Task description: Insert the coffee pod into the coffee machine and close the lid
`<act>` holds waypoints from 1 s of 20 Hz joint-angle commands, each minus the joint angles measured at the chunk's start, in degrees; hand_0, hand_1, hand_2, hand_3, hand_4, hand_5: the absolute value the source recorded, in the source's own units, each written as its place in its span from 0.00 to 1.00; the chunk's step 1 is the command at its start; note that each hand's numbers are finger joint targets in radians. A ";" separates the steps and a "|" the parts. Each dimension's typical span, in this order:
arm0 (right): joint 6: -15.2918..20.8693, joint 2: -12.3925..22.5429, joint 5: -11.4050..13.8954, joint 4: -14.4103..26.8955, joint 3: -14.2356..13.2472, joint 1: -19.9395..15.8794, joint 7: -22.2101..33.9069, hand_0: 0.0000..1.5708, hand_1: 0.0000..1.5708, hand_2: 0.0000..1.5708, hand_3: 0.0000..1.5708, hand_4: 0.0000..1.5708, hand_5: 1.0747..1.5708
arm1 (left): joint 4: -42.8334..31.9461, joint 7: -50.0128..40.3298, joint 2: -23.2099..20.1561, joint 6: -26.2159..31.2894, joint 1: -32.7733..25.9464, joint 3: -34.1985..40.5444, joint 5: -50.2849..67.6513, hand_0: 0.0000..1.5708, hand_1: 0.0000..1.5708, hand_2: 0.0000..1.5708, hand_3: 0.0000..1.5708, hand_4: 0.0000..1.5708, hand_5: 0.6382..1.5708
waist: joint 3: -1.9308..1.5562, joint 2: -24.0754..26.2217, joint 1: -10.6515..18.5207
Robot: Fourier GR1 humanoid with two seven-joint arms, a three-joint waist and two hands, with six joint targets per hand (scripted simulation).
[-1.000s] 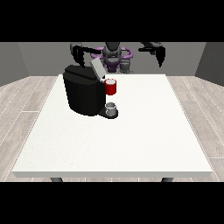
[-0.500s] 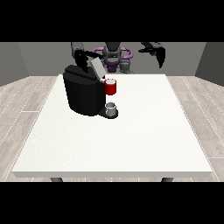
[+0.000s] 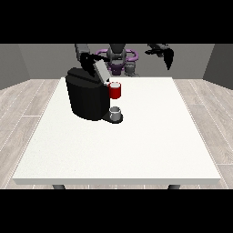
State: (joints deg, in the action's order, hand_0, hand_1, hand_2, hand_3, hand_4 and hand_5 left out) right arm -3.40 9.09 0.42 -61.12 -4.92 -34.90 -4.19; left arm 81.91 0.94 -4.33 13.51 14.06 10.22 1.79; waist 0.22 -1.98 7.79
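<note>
Grey walls, wood-look floor, big white tabletop (image 3: 136, 145) filling most of the front view. Black coffee machine (image 3: 86, 98) sits toward the view's left side of the tabletop, lid (image 3: 101, 72) tilted up and open, not yet closed. Red thing at the machine (image 3: 115, 90) on its front, and a grey thing (image 3: 115, 111) on the machine's base just below it; can't tell if that's the pod, so no call on where the pod is.

Step in hand, as I read it: lid closing. Hand at the view's left (image 3: 91, 60) is up against the raised lid, at its top edge, behind the machine's top. Can't tell how its fingers lie, too dark against the machine. Arm comes in from the robot's shoulder, bent over the machine.

Hand at the view's right (image 3: 166, 55) is raised high, well apart from the machine and off the tabletop, holding nothing; fingers look relaxed and hanging down, not curled on anything.

Next move probably: press the lid forward and down until it sits flat on the machine body. Needs contact kept on the lid's upper face, not slipping off its edge. Machine could shift if pushed sideways.
</note>
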 commanded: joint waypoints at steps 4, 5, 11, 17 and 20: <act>-1.94 1.52 -0.12 2.97 -1.14 -4.38 -1.05 0.00 0.00 0.00 0.00 0.00 1.00 | -1.49 4.60 -0.31 -2.52 0.34 -0.27 -1.91 0.00 0.00 0.00 0.00 0.00 1.00 | -0.22 -4.29 -0.35; 0.06 -0.92 1.37 2.71 0.51 -2.25 -2.51 0.00 0.00 0.00 0.00 0.00 1.00 | -1.88 5.47 -0.70 -0.29 -1.76 -0.40 -0.71 0.00 0.00 0.00 0.00 0.00 1.00 | -0.21 -3.24 -0.08; 0.92 -2.59 3.01 2.09 2.30 -8.45 2.58 0.00 0.00 0.00 0.00 0.10 1.00 | -3.67 2.55 -0.60 -3.33 1.94 -0.59 -1.27 0.00 0.00 0.00 0.00 0.00 1.00 | -0.21 -2.39 -0.49; 2.16 -3.64 6.95 2.33 4.90 -9.72 2.69 0.00 0.00 0.00 0.00 0.11 1.00 | -4.06 3.86 -0.33 -3.93 -0.02 -1.12 -1.47 0.00 0.00 0.00 0.00 0.12 1.00 | -0.21 -1.36 -0.33; 2.52 -3.72 8.11 2.96 4.97 -10.91 2.33 0.00 0.00 0.00 0.00 0.08 1.00 | -5.35 8.06 -1.95 -1.81 -1.38 -0.56 -1.05 0.00 0.00 0.00 0.00 0.10 1.00 | -0.20 -2.62 0.24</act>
State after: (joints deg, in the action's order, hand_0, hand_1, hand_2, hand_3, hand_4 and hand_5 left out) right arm -1.92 5.99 6.72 -58.57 -0.62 -43.99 -1.85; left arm 77.87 5.55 -5.93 11.08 13.73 9.97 1.07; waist 0.03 -3.70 7.78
